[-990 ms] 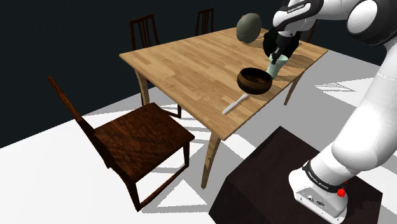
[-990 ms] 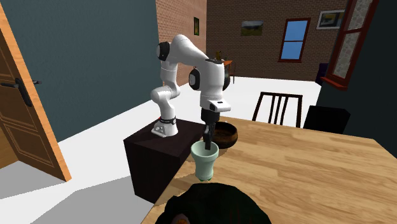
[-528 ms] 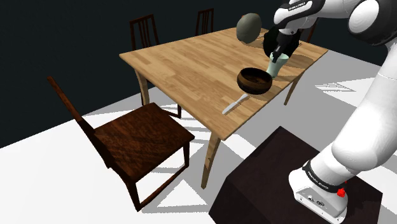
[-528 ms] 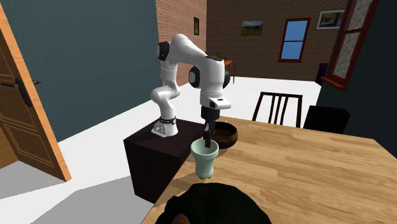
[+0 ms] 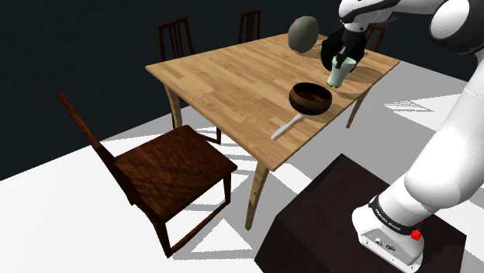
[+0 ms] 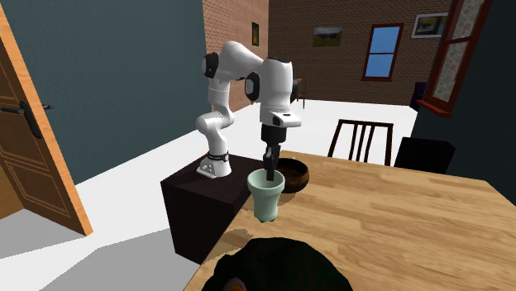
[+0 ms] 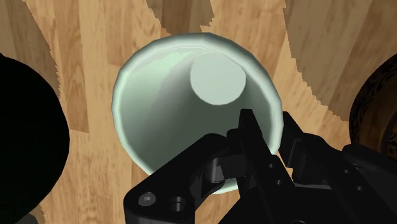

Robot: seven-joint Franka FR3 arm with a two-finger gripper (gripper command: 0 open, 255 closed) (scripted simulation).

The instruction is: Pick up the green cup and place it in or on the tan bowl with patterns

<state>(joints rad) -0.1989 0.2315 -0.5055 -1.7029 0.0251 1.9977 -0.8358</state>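
Observation:
A pale green cup point(image 5: 337, 74) hangs just above the wooden table point(image 5: 233, 77), with my gripper point(image 5: 341, 60) shut on its rim. In the wrist view one finger is inside the cup point(image 7: 191, 95) and the other outside its wall, gripper point(image 7: 270, 130) clasping the rim. The second exterior view shows the cup point(image 6: 266, 198) under the gripper point(image 6: 269, 171), its base off the tabletop. The bowl point(image 5: 310, 97) is drawn dark brown and stands on the table beside the cup, toward the stand. It also appears as the bowl point(image 6: 291, 175) behind the cup and the bowl point(image 7: 375, 95) next to the outer finger.
A dark rounded object point(image 5: 303, 33) stands on the table just beyond the cup, seen large and dark point(image 6: 281, 264) in the second exterior view. A light utensil point(image 5: 287, 126) lies near the table's edge. A wooden chair point(image 5: 167, 167) stands by the table, others at the far side. The dark stand point(image 5: 341, 225) is close to the table.
My gripper has risen with the cup in it, so the cup has come up off the table. The bowl has not moved.

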